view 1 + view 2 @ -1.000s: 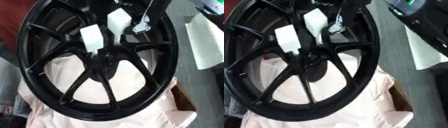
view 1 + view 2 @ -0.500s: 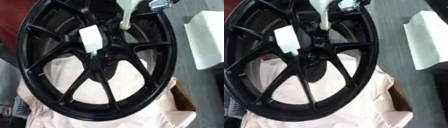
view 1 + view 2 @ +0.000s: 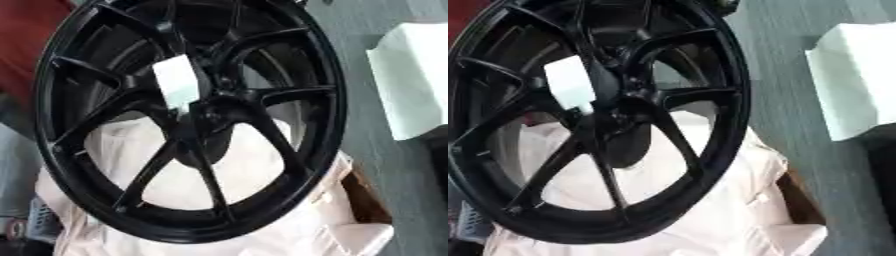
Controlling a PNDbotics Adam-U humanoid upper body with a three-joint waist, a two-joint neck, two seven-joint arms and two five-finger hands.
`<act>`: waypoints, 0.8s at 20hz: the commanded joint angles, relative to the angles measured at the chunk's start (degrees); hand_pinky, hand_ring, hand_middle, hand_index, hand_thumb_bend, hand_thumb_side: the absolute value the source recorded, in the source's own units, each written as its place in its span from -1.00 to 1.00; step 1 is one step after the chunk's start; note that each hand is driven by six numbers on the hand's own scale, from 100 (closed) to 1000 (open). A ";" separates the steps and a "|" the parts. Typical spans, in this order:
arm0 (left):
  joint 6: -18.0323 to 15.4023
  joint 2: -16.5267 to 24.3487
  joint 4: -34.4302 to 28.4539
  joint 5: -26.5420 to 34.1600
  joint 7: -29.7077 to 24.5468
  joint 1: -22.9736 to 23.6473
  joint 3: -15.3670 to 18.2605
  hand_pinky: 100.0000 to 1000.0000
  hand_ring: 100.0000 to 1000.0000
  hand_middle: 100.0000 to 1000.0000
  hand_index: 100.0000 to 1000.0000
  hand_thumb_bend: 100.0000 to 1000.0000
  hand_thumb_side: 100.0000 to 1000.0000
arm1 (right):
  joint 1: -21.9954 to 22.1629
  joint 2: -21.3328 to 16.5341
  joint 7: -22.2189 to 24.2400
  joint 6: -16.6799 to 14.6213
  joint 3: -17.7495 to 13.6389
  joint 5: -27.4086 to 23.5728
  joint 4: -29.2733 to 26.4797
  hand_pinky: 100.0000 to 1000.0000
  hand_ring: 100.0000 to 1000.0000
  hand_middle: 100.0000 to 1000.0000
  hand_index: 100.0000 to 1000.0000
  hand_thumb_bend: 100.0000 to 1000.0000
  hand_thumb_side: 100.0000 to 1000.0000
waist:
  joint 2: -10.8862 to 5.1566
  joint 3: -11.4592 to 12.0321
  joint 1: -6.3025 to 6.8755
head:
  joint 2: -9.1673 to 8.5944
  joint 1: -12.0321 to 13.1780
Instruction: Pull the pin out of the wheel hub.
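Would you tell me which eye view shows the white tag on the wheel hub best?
The left eye view: the white tag sits nearer the picture's middle there. The right eye view shows it whole too, further left on the black wheel.

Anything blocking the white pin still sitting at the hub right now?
Nothing visible does. The white pin stands out from the hub of the black wheel, its front face uncovered, with only spokes beside it. Neither robot hand shows in either eye view, so no approach path can be judged.

Of the robot only a small dark piece [image 3: 725, 5], glossy and rounded, shows at the top edge.
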 commanded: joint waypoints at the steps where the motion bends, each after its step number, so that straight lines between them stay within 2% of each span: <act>1: -0.41 2.39 -0.42 -0.13 0.57 0.01 1.36 0.46 0.44 0.34 0.45 -0.63 0.59 | 2.43 -6.45 -3.09 -0.80 -5.84 0.87 2.10 0.44 0.18 -0.21 0.03 -1.00 -1.00 | -1.91 -0.32 0.38 | -0.81 0.84; 6: -0.53 2.34 -0.51 -0.25 0.74 0.25 1.50 0.46 0.44 0.34 0.45 -0.63 0.59 | 9.76 -10.03 -7.60 -1.20 -12.76 4.86 7.89 0.44 0.20 -0.19 0.04 -1.00 -1.00 | -1.86 -1.42 1.17 | -1.14 1.57; 14: -0.52 2.12 -0.50 -0.27 0.81 0.29 1.50 0.46 0.44 0.34 0.45 -0.63 0.60 | 22.02 -12.66 -15.14 -2.99 -20.55 12.15 17.89 0.45 0.26 -0.13 0.11 -0.96 -1.00 | -1.86 -1.75 1.58 | -1.93 1.82; 16: -0.53 2.12 -0.55 -0.28 0.81 0.19 1.47 0.46 0.44 0.35 0.45 -0.63 0.59 | 25.16 -12.82 -17.07 -3.52 -21.90 14.08 19.90 0.46 0.28 -0.09 0.14 -0.89 -1.00 | -1.88 -1.56 1.59 | -2.32 1.77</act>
